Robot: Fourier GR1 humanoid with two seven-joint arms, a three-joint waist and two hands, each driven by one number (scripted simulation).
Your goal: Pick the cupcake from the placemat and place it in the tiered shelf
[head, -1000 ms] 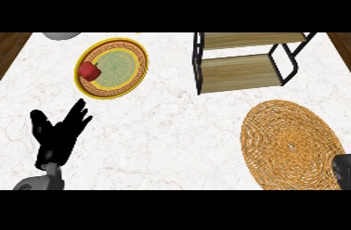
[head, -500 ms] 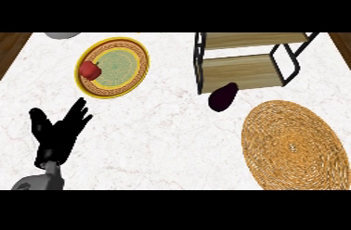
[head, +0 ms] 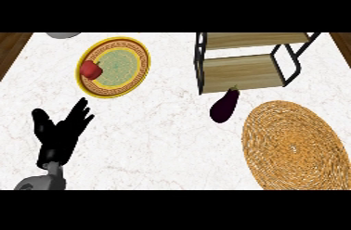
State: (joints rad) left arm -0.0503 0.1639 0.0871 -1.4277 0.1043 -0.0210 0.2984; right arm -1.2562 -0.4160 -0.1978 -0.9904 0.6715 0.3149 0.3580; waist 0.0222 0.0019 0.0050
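Observation:
A round woven placemat [head: 295, 143] lies at the right of the marble counter, and no cupcake shows on it. The tiered shelf [head: 243, 71], a black frame with wooden boards, stands at the top right. A dark purple eggplant [head: 224, 106] lies on the counter just in front of the shelf's lower board, beside the placemat's upper left edge. My left hand [head: 60, 131] rests open at the lower left, fingers up, far from all of these. My right hand is out of view.
A yellow patterned plate [head: 125, 62] sits at the upper left with a red item [head: 90, 69] on its left side. A grey object [head: 63, 35] peeks in at the top left edge. The counter's corners show wood beyond.
A dark shape at the lower right edge a second ago is gone. The eggplant appeared in front of the shelf half a second ago and now lies slightly nearer. My left hand has not moved.

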